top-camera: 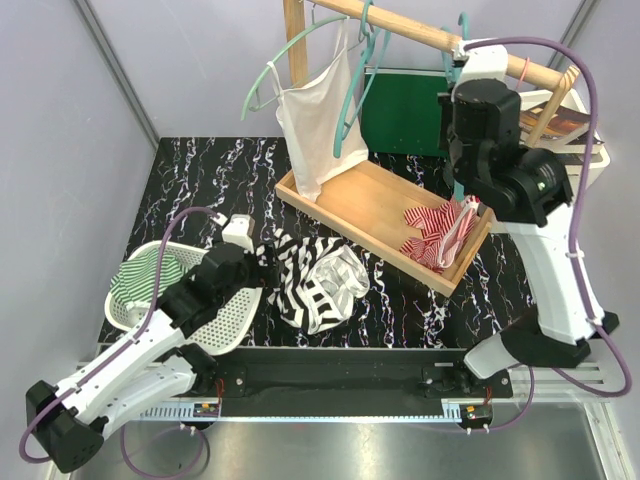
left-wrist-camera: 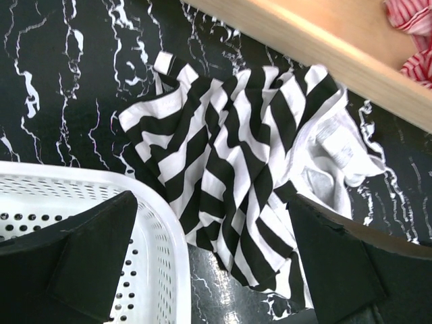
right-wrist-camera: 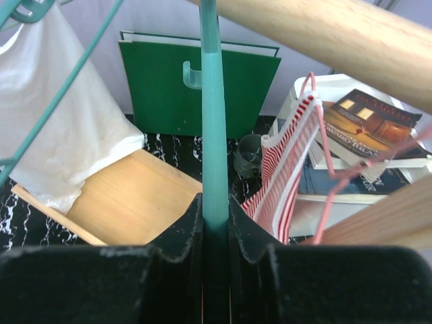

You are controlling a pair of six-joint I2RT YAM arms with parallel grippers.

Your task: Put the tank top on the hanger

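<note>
The black-and-white striped tank top (top-camera: 318,280) lies crumpled on the black marbled table in front of the wooden tray; in the left wrist view (left-wrist-camera: 236,169) it fills the middle. My left gripper (top-camera: 262,262) (left-wrist-camera: 212,270) is open, its jaws wide apart, above the top's near-left edge and the basket rim. My right gripper (top-camera: 462,150) (right-wrist-camera: 216,209) is raised by the wooden rail and is shut on a teal hanger (right-wrist-camera: 210,121), whose bar runs up between the jaws. The hanger (top-camera: 459,60) is mostly hidden behind the arm in the top view.
A white perforated basket (top-camera: 225,315) holds a green-striped garment at left. The wooden tray (top-camera: 380,210) holds a red-and-white striped garment (top-camera: 435,235). A white tank top (top-camera: 315,120) hangs on teal hangers from the rail (top-camera: 430,38). A green board (right-wrist-camera: 196,81) and books (right-wrist-camera: 368,128) stand behind.
</note>
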